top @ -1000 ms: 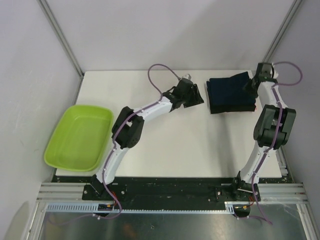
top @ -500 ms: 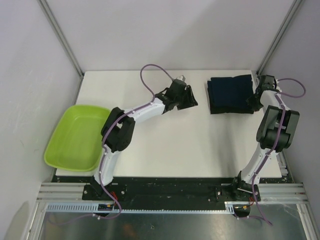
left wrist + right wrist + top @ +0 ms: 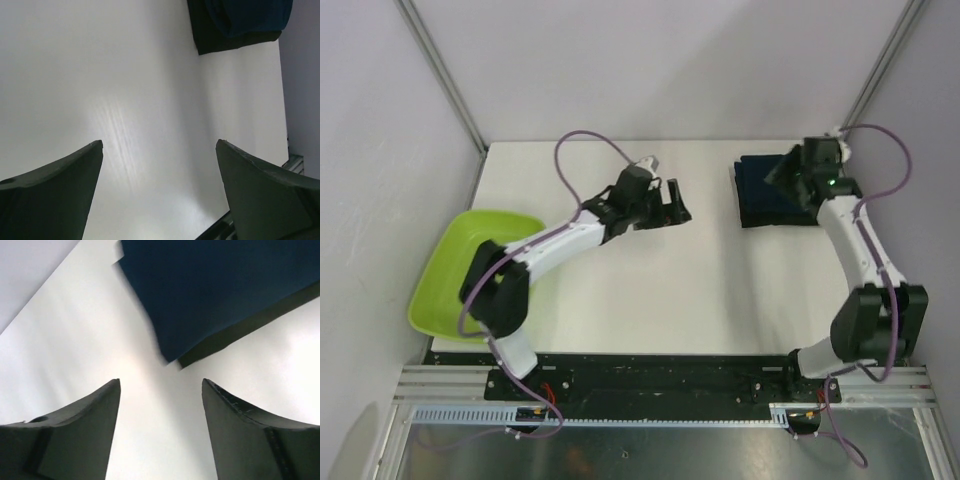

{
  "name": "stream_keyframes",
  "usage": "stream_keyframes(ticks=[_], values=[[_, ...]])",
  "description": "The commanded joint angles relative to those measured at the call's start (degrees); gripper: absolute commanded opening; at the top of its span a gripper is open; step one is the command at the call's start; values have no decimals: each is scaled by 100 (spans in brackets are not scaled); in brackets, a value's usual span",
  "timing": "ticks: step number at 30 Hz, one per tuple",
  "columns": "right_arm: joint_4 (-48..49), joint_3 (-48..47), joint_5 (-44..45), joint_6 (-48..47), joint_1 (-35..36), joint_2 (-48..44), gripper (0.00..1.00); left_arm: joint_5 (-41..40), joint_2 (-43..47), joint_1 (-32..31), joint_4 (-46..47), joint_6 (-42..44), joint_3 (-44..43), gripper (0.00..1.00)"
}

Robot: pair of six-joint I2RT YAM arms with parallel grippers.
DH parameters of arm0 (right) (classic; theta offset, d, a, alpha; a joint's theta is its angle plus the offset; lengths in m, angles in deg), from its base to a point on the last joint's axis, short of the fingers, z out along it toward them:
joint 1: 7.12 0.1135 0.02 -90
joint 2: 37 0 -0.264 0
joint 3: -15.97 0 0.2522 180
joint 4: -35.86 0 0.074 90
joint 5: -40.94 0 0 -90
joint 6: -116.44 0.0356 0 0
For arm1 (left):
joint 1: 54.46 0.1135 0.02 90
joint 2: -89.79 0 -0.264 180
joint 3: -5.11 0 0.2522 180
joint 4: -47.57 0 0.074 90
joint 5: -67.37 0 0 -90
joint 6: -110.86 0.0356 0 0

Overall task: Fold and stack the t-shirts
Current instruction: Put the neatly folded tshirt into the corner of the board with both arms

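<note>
Table [image 3: 650,290]: white, smooth, slight sheen. Tub [image 3: 480,275]: lime plastic, rounded rect., left edge. Shirts far right: navy shirt [image 3: 757,192] folded to a flat rectangle atop black shirt [image 3: 775,222], soft matte cloth, edges approx. aligned. Fold+stack looks done; nothing obviously left. Left gripper [image 3: 672,203] wide open, empty, mid-table. Right gripper [image 3: 782,175] above stack's far-right part, jaws apart, holding nothing.

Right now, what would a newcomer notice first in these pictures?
The bright lime-green tub at the table's left edge stands out most. Next comes the folded stack of dark shirts at the far right corner, navy on top. The left end effector hangs open over bare table, the right end effector open by the stack.
</note>
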Motion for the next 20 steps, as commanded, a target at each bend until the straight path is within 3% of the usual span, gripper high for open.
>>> stream_keyframes(ticks=[1, 6, 11, 20], values=[[85, 500, -26, 324, 1221, -879, 75, -90, 1250, 239, -167, 631, 700, 99], [256, 886, 587, 606, 2810, -1391, 89, -768, 2482, 270, -586, 1082, 1523, 100], [471, 1054, 940, 712, 3755, -1429, 94, -1251, 3249, 275, -943, 1322, 2069, 99], [782, 1054, 1028, 627, 4094, -1340, 99, -1500, 3725, 305, -1064, 1406, 2352, 99]])
